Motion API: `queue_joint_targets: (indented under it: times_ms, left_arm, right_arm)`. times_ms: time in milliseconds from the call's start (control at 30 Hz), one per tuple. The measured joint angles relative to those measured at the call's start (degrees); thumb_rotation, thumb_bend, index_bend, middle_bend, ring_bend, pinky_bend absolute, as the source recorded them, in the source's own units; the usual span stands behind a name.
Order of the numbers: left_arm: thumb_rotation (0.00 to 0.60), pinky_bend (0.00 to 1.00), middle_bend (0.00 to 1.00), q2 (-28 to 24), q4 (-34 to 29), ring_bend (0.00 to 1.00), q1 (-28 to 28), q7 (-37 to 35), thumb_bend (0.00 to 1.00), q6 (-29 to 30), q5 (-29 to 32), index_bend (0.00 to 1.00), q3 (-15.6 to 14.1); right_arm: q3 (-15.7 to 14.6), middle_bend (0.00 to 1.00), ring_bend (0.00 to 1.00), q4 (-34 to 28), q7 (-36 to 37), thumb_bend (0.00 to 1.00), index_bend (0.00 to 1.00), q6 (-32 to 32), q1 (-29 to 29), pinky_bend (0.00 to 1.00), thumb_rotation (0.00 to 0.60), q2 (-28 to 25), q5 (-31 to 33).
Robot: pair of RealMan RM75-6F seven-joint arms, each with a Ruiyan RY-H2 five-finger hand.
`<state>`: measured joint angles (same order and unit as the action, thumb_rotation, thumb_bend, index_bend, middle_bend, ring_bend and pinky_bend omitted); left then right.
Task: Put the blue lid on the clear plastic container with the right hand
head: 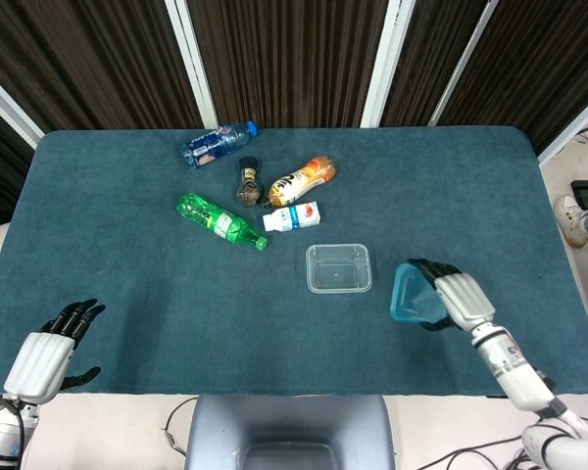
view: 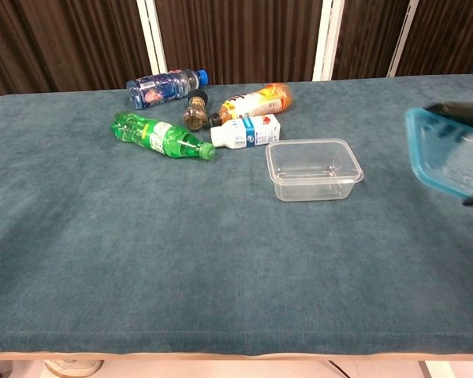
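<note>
The clear plastic container (head: pixel 339 268) (view: pixel 313 168) sits open on the blue-green table, right of centre. My right hand (head: pixel 456 297) (view: pixel 467 112) grips the blue lid (head: pixel 410 295) (view: pixel 448 153), tilted and lifted off the table, a short way right of the container. My left hand (head: pixel 47 354) hangs at the table's near left edge, fingers spread, holding nothing; the chest view does not show it.
Behind the container lie a green bottle (head: pixel 220 222), a small white carton (head: pixel 292 216), an orange bottle (head: pixel 302 179), a dark round-capped jar (head: pixel 248 185) and a blue bottle (head: pixel 215 144). A chair (head: pixel 289 434) stands at the near table edge.
</note>
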<state>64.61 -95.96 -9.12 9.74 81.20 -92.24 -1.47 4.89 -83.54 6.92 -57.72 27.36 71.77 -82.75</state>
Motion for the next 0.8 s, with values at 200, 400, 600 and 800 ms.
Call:
queue_joint_targets:
  times_ms: [200,400,600,800]
  left_arm:
    - [0.6,0.42,0.12,0.0,-0.1,0.14,-0.1,0.1,0.33,-0.2,0.0,0.16,-0.1]
    - [0.6,0.42,0.12,-0.1,-0.1,0.14,-0.1,0.0,0.33,-0.3,-0.1,0.16,-0.2]
    - [0.6,0.42,0.12,-0.1,0.1,0.14,-0.3,-0.1,0.33,-0.6,-0.4,0.17,-0.3]
    - [0.6,0.42,0.12,0.1,0.3,0.14,-0.4,-0.1,0.33,-0.2,-1.2,0.17,-0.5]
  right_arm:
    - [2.6,0.37,0.48,-0.4,-3.2,0.4,0.47,2.3,4.4,0.4,0.6,1.1,0.7]
    - [4.9,0.37,0.47,1.5,-8.5,0.4,0.45,7.2,9.0,0.38,0.6,5.4,5.4]
    - [6.3,0.37,0.47,4.1,-12.7,0.4,0.44,9.6,12.8,0.38,0.6,10.7,8.3]
    - [7.6,0.37,0.46,6.8,-13.9,0.4,0.43,11.6,15.9,0.38,0.6,13.8,10.7]
